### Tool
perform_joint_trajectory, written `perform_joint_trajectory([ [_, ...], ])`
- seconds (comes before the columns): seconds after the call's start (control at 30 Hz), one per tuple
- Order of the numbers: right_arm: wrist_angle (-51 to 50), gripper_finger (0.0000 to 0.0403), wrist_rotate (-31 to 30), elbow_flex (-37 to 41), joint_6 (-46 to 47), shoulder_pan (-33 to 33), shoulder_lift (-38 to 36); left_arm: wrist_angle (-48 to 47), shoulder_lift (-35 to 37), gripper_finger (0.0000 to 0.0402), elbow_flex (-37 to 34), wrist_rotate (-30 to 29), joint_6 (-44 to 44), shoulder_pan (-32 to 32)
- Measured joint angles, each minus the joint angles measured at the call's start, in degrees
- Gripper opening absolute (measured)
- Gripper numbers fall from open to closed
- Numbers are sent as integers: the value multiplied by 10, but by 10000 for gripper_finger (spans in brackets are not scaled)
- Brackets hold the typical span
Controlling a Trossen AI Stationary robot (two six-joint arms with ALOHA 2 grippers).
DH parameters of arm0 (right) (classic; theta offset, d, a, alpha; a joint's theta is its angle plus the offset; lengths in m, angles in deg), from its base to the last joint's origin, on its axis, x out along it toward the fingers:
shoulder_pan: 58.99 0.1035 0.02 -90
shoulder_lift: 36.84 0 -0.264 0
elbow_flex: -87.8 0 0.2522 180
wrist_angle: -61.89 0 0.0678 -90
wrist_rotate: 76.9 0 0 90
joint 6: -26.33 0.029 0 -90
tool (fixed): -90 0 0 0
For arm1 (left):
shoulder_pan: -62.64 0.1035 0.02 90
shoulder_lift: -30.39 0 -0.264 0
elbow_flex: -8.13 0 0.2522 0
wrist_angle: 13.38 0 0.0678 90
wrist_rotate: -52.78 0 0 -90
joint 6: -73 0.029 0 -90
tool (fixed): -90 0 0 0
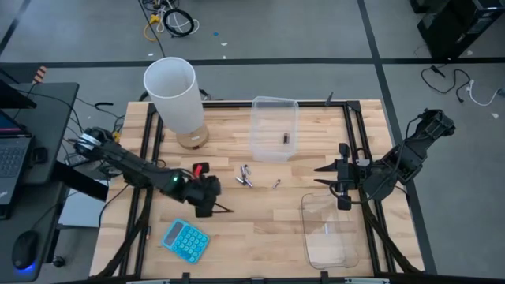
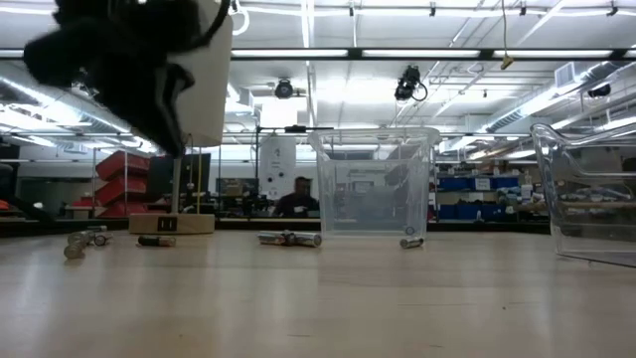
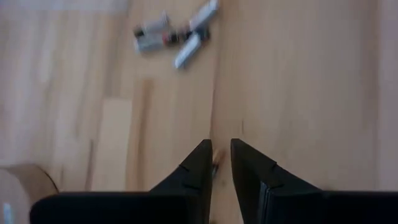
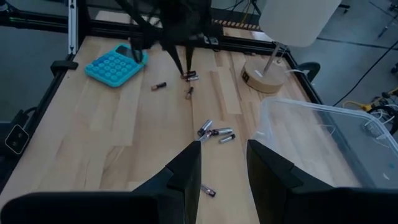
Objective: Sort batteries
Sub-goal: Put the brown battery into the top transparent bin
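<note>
Table read as a clock face from above, 12 at the far edge

- 7 o'clock, nearest edge: flat blue plastic calculator [image 1: 186, 239], lying askew
- 4–5 o'clock: empty clear plastic tub [image 1: 306, 229], the near tub, upright on the wood
- 8 o'clock, just beyond the calculator: left gripper [image 3: 219, 149], pointing towards the centre. A small reddish-brown cell [image 3: 216, 163] shows right at its tip. The gripper is not closed on it, merely over it
- Beside that gripper, two loose dark cells [image 4: 160, 86] lie flat on the wood, a little apart from each other
- 3 o'clock: right gripper [image 4: 224, 149], above the table at the far-left corner of the near tub and aimed at the centre. Its two dark fingers [image 4: 186, 174] stand well apart with nothing between them; nothing held
- Centre: cluster of silvery-grey cells [image 1: 245, 177], three or four touching or nearly so, lying flat at mixed angles
- Just to the 3 o'clock side of the cluster: single small cell [image 1: 276, 184], apart from the rest
- 12–1 o'clock: second clear plastic tub [image 1: 260, 118], the far tub, upright. One dark cell [image 1: 286, 139] lies inside on its floor, towards its right wall
- 11 o'clock: table lamp with tall white cylindrical shade [image 1: 172, 91] on a round wooden base [image 1: 192, 139], base near the far tub's left side, not touching it
</note>
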Motion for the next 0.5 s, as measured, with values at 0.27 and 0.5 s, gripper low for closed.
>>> perform_joint_trajectory([
  [0.27,13,115,-1,0,0,-1,0,59,4,43,-82,89,98,72],
  [0.5,15,115,-1,0,1,-1,0,104,4,42,-115,141,170,112],
])
